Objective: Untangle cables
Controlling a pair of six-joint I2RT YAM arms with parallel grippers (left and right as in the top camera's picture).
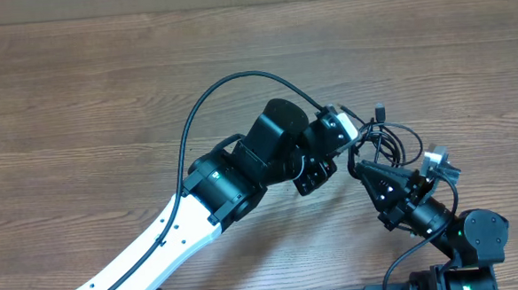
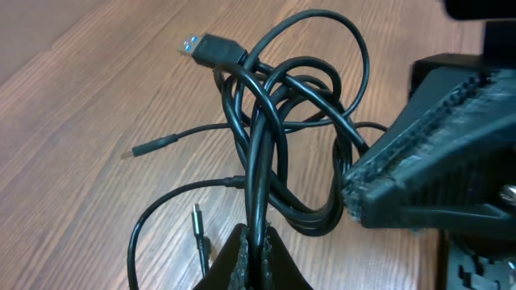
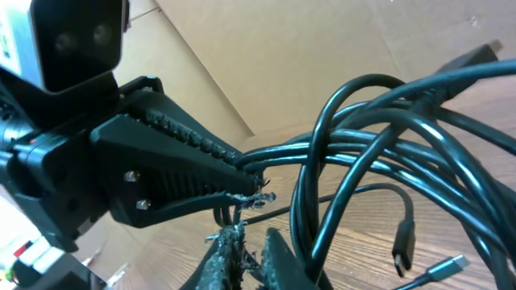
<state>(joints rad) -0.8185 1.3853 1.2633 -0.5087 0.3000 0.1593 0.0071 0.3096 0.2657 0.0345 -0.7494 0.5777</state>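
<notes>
The cables (image 1: 397, 139) are a knot of thin black cords held up above the table right of centre. In the left wrist view the tangle (image 2: 282, 121) shows a USB plug (image 2: 208, 50) at the far side and two small plugs over the wood. My left gripper (image 2: 260, 259) is shut on one strand that runs up into the knot. My right gripper (image 3: 251, 251) sits just under the left gripper's tip (image 3: 255, 184), its jaws nearly together with a thin strand running down between them. The main loops (image 3: 379, 137) pass to the right of its fingers.
The wooden table (image 1: 79, 92) stretches left and back. The left arm's own thick black wire (image 1: 205, 99) arcs above it. The left arm reaches in from the near left, the right arm from the near right; the right arm's base (image 1: 481, 235) is at the front edge. Cardboard (image 3: 306, 56) stands behind.
</notes>
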